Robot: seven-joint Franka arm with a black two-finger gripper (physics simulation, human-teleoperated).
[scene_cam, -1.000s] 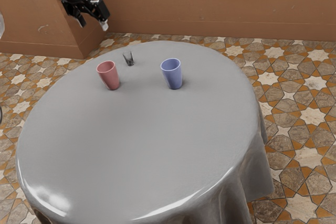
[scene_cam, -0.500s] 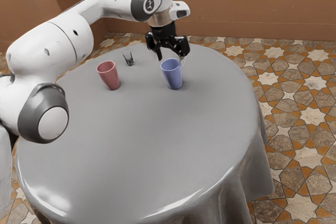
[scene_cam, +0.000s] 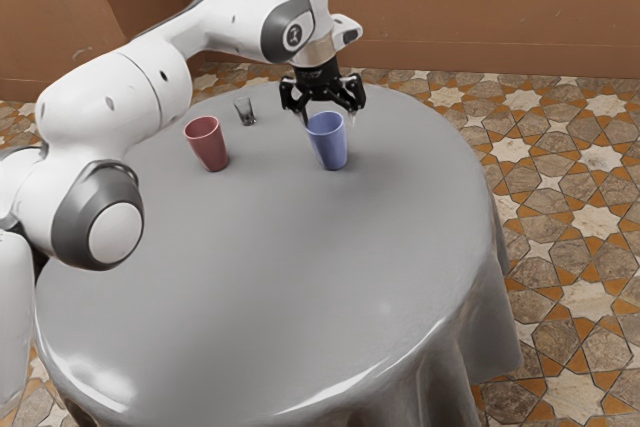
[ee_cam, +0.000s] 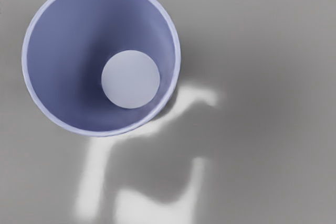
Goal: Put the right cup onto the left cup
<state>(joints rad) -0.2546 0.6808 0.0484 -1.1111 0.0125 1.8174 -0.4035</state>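
Observation:
My gripper (scene_cam: 328, 119) is over the blue cup at the exterior view's right, its two fingers spread wide near the rim; whether they touch it I cannot tell. The blue cup (scene_cam: 328, 144) stands upright on the table. Looking down from the hand, the wrist view has the blue cup (ee_cam: 58, 61) with its open mouth and pale round bottom. The red cup (scene_cam: 208, 145) stands upright at the exterior view's left, well apart from the blue one.
A small clear glass (scene_cam: 245, 111) stands behind the red cup, between it and the arm's hand. The round table (scene_cam: 260, 277) has a grey cloth. The arm stretches above the table's far left part in the exterior view.
The arm has swung in from the exterior view's upper left to above the blue cup, and the hand has since come slightly lower. The cups and the glass have not moved.

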